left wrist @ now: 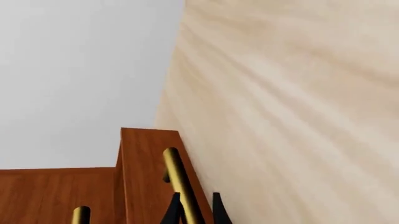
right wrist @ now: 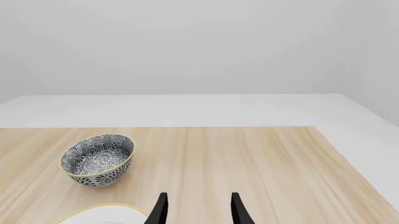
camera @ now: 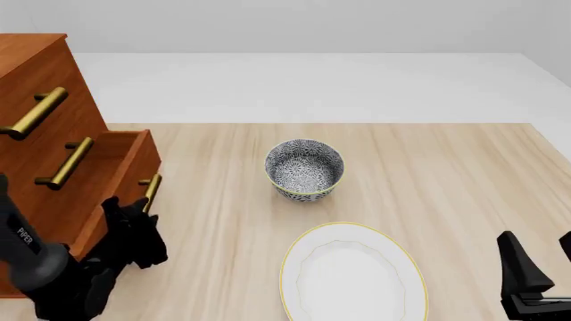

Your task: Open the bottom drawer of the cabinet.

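Note:
The reddish-brown cabinet [camera: 40,67] stands at the table's left edge. Its bottom drawer [camera: 125,160] juts out past the two upper drawer fronts. My left gripper [camera: 140,208] sits at the near end of the bottom drawer's brass bar handle [camera: 152,190]. In the left wrist view the handle [left wrist: 179,179] runs between my black fingers [left wrist: 219,210], and the gripper [left wrist: 195,196] is closed narrowly around it against the drawer front [left wrist: 146,163]. My right gripper [camera: 539,253] rests open at the near right, far from the cabinet, with nothing between its fingers [right wrist: 237,207].
A patterned blue-and-white bowl [camera: 304,168] stands mid-table, also in the right wrist view as a bowl [right wrist: 98,160]. A white plate with a yellow rim [camera: 354,275] lies nearer me. The two upper brass handles [camera: 34,112] stick out from the cabinet's front.

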You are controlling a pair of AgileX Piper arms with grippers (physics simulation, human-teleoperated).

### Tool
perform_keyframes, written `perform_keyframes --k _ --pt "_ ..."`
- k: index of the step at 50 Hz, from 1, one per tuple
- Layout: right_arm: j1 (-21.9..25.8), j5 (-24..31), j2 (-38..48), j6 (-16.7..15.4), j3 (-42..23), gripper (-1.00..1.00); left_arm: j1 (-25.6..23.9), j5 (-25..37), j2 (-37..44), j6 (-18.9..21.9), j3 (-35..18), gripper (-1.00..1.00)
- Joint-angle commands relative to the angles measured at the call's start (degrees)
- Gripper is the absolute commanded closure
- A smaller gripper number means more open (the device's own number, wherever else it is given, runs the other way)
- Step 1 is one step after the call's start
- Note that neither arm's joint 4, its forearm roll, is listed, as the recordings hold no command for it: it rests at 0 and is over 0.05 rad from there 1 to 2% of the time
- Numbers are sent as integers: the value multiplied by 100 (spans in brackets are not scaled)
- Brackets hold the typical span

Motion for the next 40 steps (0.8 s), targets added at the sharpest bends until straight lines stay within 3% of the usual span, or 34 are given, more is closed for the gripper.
perform_keyframes --k 1,20,32,33,40 --pt "1 0 -1 1 0 -100 -520 1 825 24 -792 100" --pt "0 -1 2 -2 0 -100 -806 2 813 -38 -862 100" --pt "0 0 1 1 0 -100 -719 2 817 -168 -759 100" --pt "0 1 -2 1 0 -100 -719 2 817 -168 -759 -100" --pt "2 -2 5 2 0 -100 -848 1 -14 -356 -228 -100"
